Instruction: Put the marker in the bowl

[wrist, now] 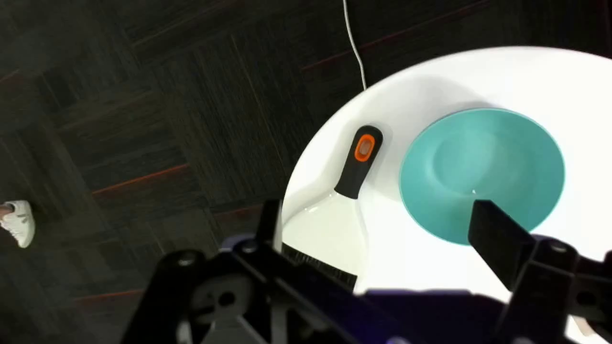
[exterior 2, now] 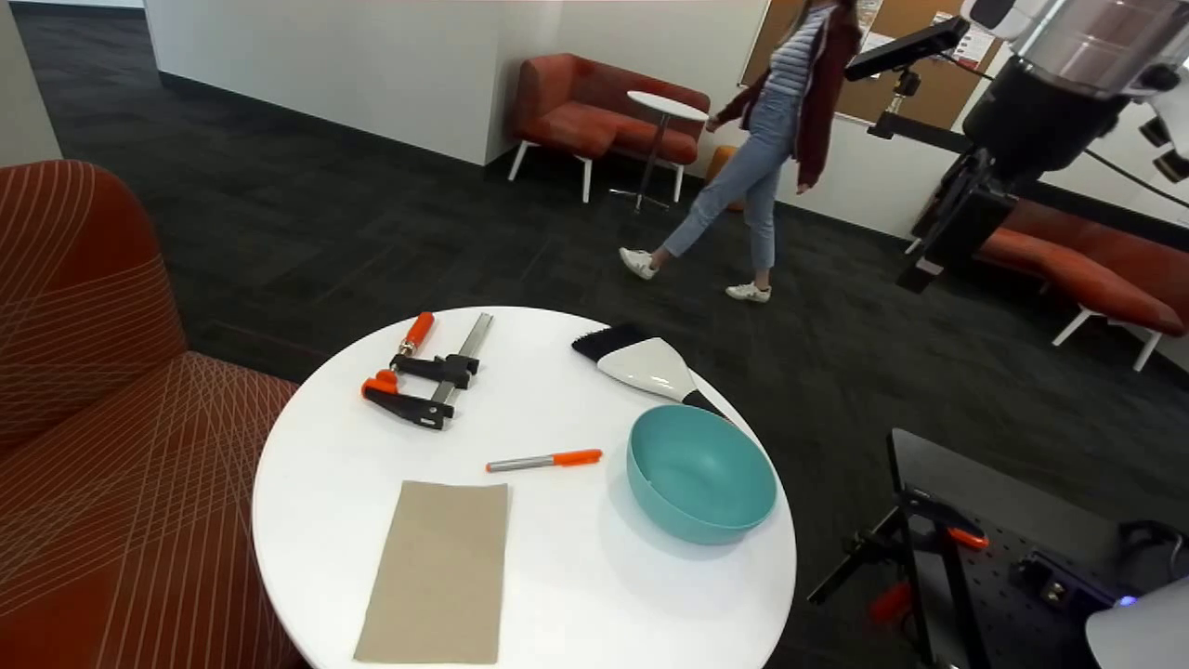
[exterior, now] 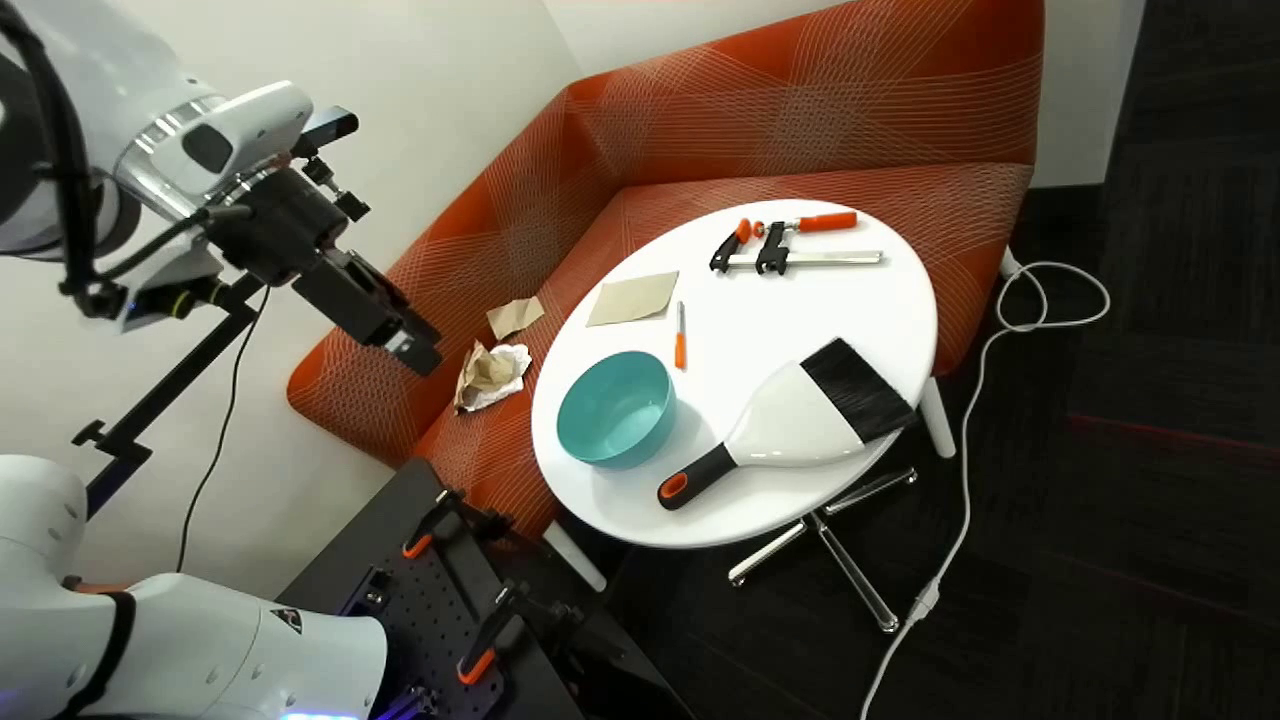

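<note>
The marker (exterior: pixel 680 348) is slim, with an orange cap and a grey body. It lies flat on the round white table (exterior: pixel 810 310), beside the bowl and apart from it; it also shows in an exterior view (exterior 2: pixel 557 460). The teal bowl (exterior: pixel 612 412) stands upright near the table's edge, seen too in an exterior view (exterior 2: pixel 701 469) and the wrist view (wrist: pixel 483 167). It looks empty. My gripper (exterior: pixel 412 350) is raised in the air away from the table. In the wrist view its fingers (wrist: pixel 377 210) are wide apart with nothing between them. The marker is out of sight there.
A white brush with black bristles (exterior: pixel 800 420) lies by the bowl. A bar clamp (exterior: pixel 790 255) and a brown paper sheet (exterior: pixel 632 298) lie on the table. An orange sofa (exterior: pixel 820 100) borders it. A person (exterior 2: pixel 790 121) walks in the background.
</note>
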Controlling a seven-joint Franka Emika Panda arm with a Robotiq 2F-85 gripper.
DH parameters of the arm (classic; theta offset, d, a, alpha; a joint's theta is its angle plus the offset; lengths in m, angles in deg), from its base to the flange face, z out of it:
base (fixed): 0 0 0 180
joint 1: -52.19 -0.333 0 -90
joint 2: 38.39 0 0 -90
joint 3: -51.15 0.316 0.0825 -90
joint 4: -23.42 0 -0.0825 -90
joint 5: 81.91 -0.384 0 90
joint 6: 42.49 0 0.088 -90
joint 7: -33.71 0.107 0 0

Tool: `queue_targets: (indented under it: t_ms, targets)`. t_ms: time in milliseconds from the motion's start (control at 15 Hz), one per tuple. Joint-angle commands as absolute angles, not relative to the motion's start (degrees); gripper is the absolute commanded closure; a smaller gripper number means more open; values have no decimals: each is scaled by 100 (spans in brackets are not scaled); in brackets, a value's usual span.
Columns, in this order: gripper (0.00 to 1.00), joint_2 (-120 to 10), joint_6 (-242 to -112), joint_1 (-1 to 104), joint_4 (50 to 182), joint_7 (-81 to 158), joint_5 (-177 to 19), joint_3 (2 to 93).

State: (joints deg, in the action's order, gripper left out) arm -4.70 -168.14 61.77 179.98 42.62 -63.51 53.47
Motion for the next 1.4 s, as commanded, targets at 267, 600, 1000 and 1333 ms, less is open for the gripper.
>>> queue_targets:
  t_ms: [267, 600, 1000, 1333]
  targets:
    - [0, -1777, -17613, 5489, 17042, 2973, -6255, 5276]
    - [0, -2789, -18332, 5021, 16477, 1698, -6859, 5086]
    - [0, -3596, -18437, 4711, 16001, 45, -8231, 5132]
    - [0, -3594, -18529, 4788, 16095, 237, -8101, 5210]
